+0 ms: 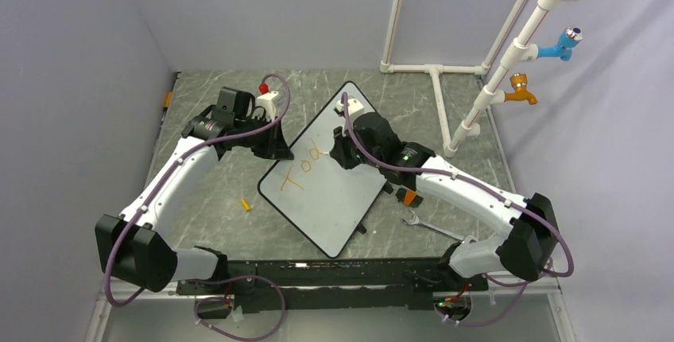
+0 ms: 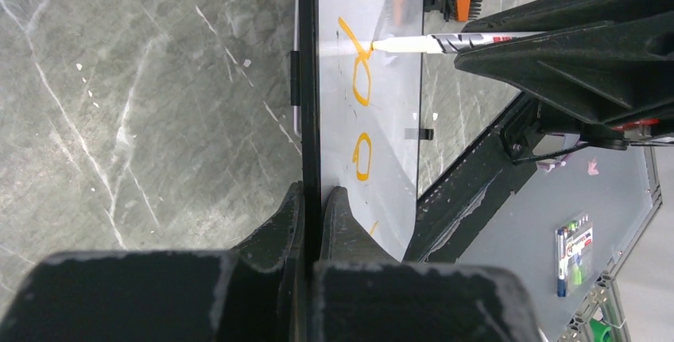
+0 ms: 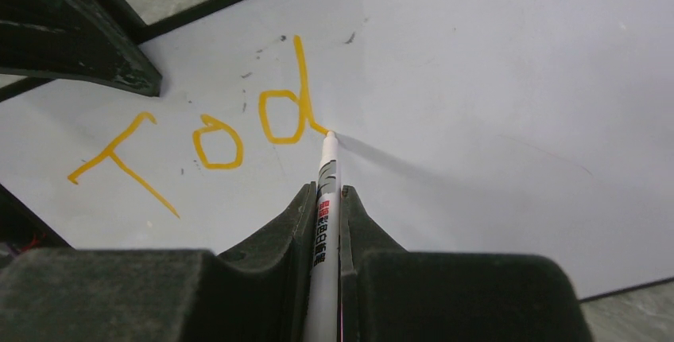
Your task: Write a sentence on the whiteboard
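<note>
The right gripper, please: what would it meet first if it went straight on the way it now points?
The whiteboard: the marker held in the right gripper touches it with its tip at the orange "d", so the board lies directly ahead.

On my grey marbled surface [image 1: 214, 223] I see a silver wrench [image 1: 430, 226] front right, a small orange-and-black tool [image 1: 408, 196] just beyond it, and a tiny yellow-orange piece [image 1: 246, 204] left. White pipes [image 1: 433, 68] carrying a blue tap [image 1: 562, 44] and an orange tap [image 1: 520, 91] stand back right.

open table [image 1: 226, 231] left of whiteboard [image 1: 334, 199], wrench [image 1: 433, 225], pipe frame [image 1: 441, 111] crowding right
</note>
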Robot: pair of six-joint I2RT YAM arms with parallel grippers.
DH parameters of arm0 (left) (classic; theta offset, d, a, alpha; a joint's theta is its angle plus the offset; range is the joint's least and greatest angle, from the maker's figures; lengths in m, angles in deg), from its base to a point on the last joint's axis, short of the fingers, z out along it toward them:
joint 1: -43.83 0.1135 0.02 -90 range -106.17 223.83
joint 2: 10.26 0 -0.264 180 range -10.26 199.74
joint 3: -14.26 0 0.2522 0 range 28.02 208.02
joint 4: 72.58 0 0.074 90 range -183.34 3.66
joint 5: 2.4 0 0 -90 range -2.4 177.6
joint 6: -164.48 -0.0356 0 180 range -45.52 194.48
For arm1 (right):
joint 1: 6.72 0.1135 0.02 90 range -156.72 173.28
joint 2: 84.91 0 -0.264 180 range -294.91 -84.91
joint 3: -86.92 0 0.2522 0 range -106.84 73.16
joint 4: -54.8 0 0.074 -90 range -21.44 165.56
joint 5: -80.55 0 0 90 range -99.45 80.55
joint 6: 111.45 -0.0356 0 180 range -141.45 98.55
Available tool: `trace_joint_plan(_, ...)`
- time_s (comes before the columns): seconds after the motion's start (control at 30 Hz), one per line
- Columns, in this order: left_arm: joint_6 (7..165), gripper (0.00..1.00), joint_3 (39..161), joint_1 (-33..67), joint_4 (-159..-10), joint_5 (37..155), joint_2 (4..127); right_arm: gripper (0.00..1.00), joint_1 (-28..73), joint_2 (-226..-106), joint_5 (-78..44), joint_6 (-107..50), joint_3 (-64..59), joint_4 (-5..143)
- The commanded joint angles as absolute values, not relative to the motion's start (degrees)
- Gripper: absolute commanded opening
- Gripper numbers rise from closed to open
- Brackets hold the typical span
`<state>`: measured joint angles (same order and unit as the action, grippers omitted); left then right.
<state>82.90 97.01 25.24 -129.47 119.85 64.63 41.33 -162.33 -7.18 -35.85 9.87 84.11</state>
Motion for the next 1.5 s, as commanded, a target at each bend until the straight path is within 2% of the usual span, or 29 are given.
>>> trace_joint_plan(0.0,77.41,0.0,97.74,25.02,-126.61,113.45,62.39,0.0,41.27,-159.4,-3.77,-35.91,5.98,88.57)
trace_joint_plan(0.27,77.41,0.0,97.63,25.03,-126.42,113.35,62.07,0.0,40.84,-156.54,0.42,-34.75,4.21,87.63)
trace_joint_plan(0.63,77.38,0.0,97.37,25.02,-126.32,113.26,62.06,0.0,35.95,-161.02,-8.05,-36.04,4.22,82.52)
trace_joint_plan(1.47,77.21,0.0,97.45,24.81,-126.48,112.94,62.34,0.0,35.82,-164.74,-15.37,-36.81,3.27,80.99)
